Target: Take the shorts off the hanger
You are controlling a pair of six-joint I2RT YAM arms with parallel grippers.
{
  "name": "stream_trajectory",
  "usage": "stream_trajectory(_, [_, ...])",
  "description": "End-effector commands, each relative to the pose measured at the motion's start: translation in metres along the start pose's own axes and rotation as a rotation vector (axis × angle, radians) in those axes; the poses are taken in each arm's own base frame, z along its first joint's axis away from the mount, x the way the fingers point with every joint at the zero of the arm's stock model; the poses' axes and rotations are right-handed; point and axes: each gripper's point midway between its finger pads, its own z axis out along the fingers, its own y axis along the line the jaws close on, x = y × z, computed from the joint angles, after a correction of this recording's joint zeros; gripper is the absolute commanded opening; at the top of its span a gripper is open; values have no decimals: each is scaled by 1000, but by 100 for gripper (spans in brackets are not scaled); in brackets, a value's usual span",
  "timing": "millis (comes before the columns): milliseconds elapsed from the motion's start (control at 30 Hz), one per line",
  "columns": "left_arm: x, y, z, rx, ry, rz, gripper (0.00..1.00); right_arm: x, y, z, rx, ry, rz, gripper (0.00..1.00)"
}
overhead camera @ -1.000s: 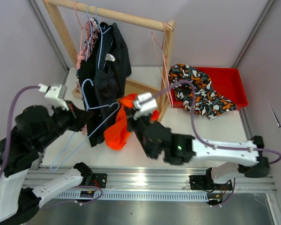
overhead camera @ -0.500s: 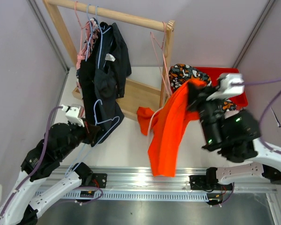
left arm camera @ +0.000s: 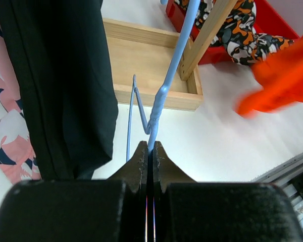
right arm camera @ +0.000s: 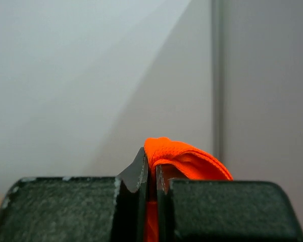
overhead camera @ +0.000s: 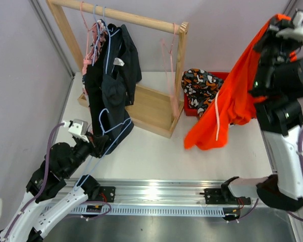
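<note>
**Shorts off hanger, hoisted clear**

Shorts (overhead camera: 233,103): orange, now upper right of frame; 1 s ago at centre by rack (overhead camera: 126,17). R gripper (right arm camera: 150,162) pinched tight on cloth edge. L gripper (left arm camera: 150,151) clamped on hanger (left arm camera: 159,96), lower left. Removal looks done.

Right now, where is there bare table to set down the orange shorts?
Widest bare table lies in the middle, between the wooden rack base and the front rail, left of the hanging shorts. Crowded: the red bin holds a patterned garment, and the left side has black clothes and the blue hanger.
</note>
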Motion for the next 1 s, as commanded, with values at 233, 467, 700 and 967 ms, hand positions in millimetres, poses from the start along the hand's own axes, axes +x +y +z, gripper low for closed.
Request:
stream_trajectory(233, [-12,-6,4,35,-75,7,0,120,-30,143,11,84,4,0])
stream_trajectory(467, [-9,-4,4,33,-88,0,0,171,-75,188,96,115,48,0])
stream_trajectory(700, [-17,-3,11,3,-69,16,0,308,-95,146,150,312,122,0])
stream_trajectory(967, [-111,-37,57,10,-112,101,0,458,-114,22,324,688,245,99])
